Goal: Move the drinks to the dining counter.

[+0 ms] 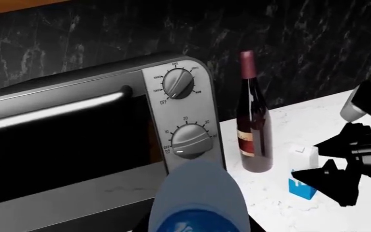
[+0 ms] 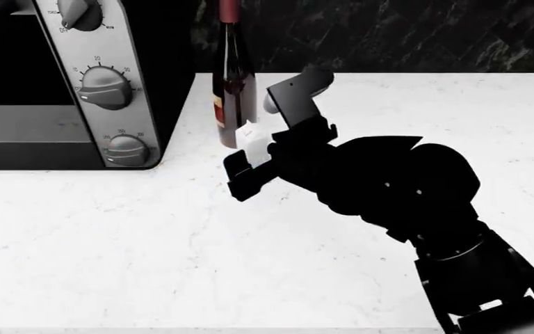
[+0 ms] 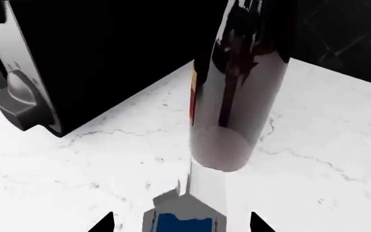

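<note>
White marble is covering the table point(image 2: 156, 243) where the drinks are standing, beside a toaster oven point(image 2: 81, 83). This is not the dining counter, which is not showing in any view, so no drink is delivered yet.

The right pincer point(image 2: 253, 161) is reaching around the milk carton point(image 2: 254, 142), which is standing on the marble just in front of the wine bottle point(image 2: 231, 83). Its fingers are spreading on both sides of the carton; I judge that it is not pinching yet.

In the left wrist view, the water bottle point(image 1: 198, 203) is filling the near edge, so the left pincer is probably holding it, but only its fingertips are showing and I cannot tell their state.

Carrying all three drinks to the counter is remaining.
</note>
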You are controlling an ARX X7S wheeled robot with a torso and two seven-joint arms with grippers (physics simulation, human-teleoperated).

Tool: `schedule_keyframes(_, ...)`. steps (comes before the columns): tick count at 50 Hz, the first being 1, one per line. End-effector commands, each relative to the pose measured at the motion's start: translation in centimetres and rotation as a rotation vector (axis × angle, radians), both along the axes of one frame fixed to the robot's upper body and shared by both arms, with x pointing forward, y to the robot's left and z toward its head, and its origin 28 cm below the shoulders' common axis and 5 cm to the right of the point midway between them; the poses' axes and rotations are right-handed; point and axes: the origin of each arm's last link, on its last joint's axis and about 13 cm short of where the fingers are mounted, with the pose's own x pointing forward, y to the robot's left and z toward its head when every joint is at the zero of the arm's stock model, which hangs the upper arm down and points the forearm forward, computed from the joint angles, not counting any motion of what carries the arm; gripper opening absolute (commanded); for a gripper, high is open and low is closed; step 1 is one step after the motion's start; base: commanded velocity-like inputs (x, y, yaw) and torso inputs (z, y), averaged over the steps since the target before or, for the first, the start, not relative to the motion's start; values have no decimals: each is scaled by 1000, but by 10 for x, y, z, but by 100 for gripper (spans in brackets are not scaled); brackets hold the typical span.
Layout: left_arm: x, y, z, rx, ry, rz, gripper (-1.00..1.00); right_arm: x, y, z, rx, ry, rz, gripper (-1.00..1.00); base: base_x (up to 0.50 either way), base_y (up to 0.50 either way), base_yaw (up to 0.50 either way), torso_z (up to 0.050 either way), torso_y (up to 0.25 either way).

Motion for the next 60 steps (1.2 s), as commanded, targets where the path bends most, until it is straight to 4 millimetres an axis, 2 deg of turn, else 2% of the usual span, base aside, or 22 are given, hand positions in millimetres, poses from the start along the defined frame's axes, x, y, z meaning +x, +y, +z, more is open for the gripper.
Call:
schedule_keyframes(1, 0, 0, 0, -5, -10, 3, -100, 21, 5, -15, 2, 51, 15, 100, 0, 0, 0, 0, 0)
schedule_keyframes(7, -1, 0, 0, -4, -11, 3, -100, 27, 7, -22, -7, 69, 20, 100, 0, 0, 0, 0, 0)
schedule_keyframes(8, -1, 1, 0, -5, -11, 5, -100, 26, 8, -21, -10, 66, 31, -100, 0, 0, 0, 0, 0)
schedule_keyframes(13, -1, 1, -1, -8, -9, 6, -100, 21, 4, -15, -4, 42, 15, -100, 0, 0, 0, 0, 0)
schedule_keyframes(18, 0, -1, 1, -6, -14, 2, -100, 6, -3, 4, 2, -28, -11, -100, 0, 0, 0, 0, 0)
schedule_keyframes(21, 0, -2, 2, -5, -17, -7, -100, -15, -10, 32, 22, -129, -20, -100, 0, 0, 0, 0, 3)
schedule_keyframes(23, 0, -2, 4, -9, -25, -15, -100, -39, -15, 59, 14, -211, -33, -100, 0, 0, 0, 0, 0)
schedule_keyframes(25, 0, -4, 7, -12, -37, -26, -100, -60, -18, 73, 13, -226, 4, -100, 0, 0, 0, 0, 5)
schedule_keyframes(27, 0, -6, 9, -13, -48, -41, -100, -72, -24, 82, 18, -266, -35, -100, 0, 0, 0, 0, 0)
schedule_keyframes(31, -2, -8, 15, -14, -75, -57, -100, -100, -34, 91, 126, -218, -10, -100, 0, 0, 0, 0, 3)
schedule_keyframes(34, -3, -12, 21, -11, -92, -77, -100, -125, -44, 105, 17, -297, -52, -100, 0, 0, 0, 0, 0)
schedule_keyframes(37, -3, -13, 22, -11, -101, -90, -100, -144, -52, 114, 2, -301, -96, -100, 0, 0, 0, 0, 0)
schedule_keyframes(40, -2, -15, 24, -12, -106, -99, -100, -152, -56, 121, 11, -323, -97, -100, 0, 0, 0, 0, 3)
schedule_keyframes(45, -1, -16, 24, -5, -104, -100, -100, -149, -57, 122, -26, -354, -146, -100, -227, 5, 0, 0, 2)
schedule_keyframes(51, -1, -16, 24, -6, -105, -97, -100, -151, -54, 128, -42, -372, -127, -100, -500, 19, 0, 0, 0)
schedule_keyframes(60, -2, -15, 25, -6, -110, -96, -100, -151, -54, 126, -95, -400, -130, -100, -497, 194, 0, 2, 0)
